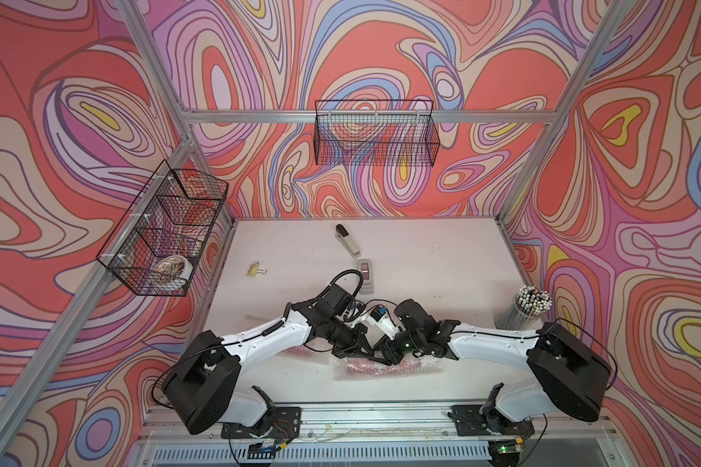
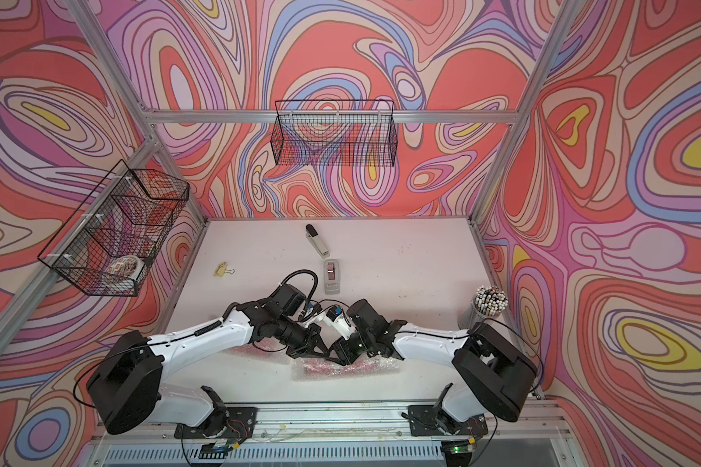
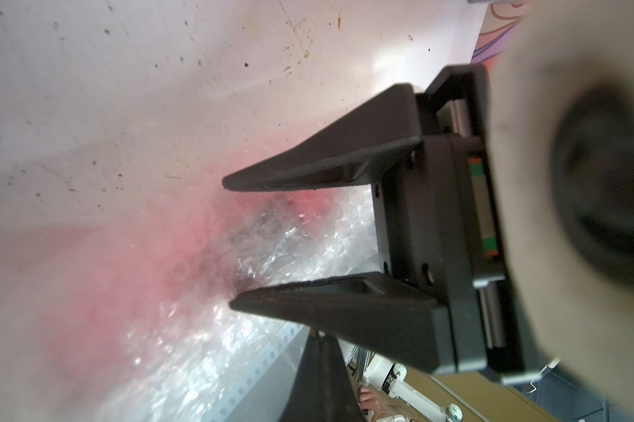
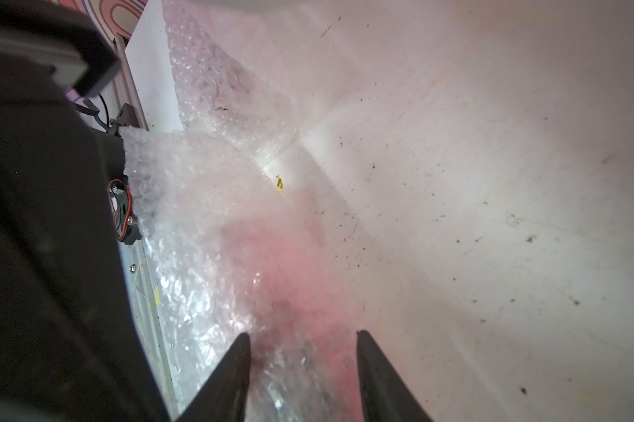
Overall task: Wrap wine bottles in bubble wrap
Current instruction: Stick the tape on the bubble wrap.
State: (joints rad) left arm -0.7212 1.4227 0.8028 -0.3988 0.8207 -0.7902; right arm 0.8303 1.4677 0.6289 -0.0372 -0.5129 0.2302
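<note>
Test cell with swirl-patterned walls point(image 1: 381, 48) and a white, speckled tabletop point(image 1: 421, 263). Both arms reach to its front centre. One bottle point(image 1: 365, 370) lies there on its side, rolled in wrap point(image 4: 184, 255), roughly along the front edge. Red-pink shows through the film in both top views.

The right gripper point(image 4: 304, 331) has its jaws about half apart, both above the wrapped bottle, with no bottle in the gap. Judged purpose: to pin the roll so the film does not spring open.

The left gripper point(image 3: 229, 243) has its jaws plainly apart, astride the crumpled film at the bottle's end, with no firm hold on anything evident. Judged purpose: to gather or tuck the loose end. Cap and label cannot be made out through the film.

A second roll point(image 1: 298, 348) of wrap, pink inside, lies just beside the first and partly under the left arm. It is probably the other bottle, done.

Surroundings:
- tape dispenser point(image 1: 366, 275) just behind the wrists
- stapler point(image 1: 347, 240) beyond the dispenser
- yellow clip point(image 1: 256, 269) to the left
- pen cup point(image 1: 522, 309) at the right edge
- wire baskets point(image 1: 381, 159) on the walls

None of these obstructs the work. The obstruction is the arms themselves: the grippers meet almost tip to tip over the bottle, leaving little room to turn, and they hide its middle from above
</note>
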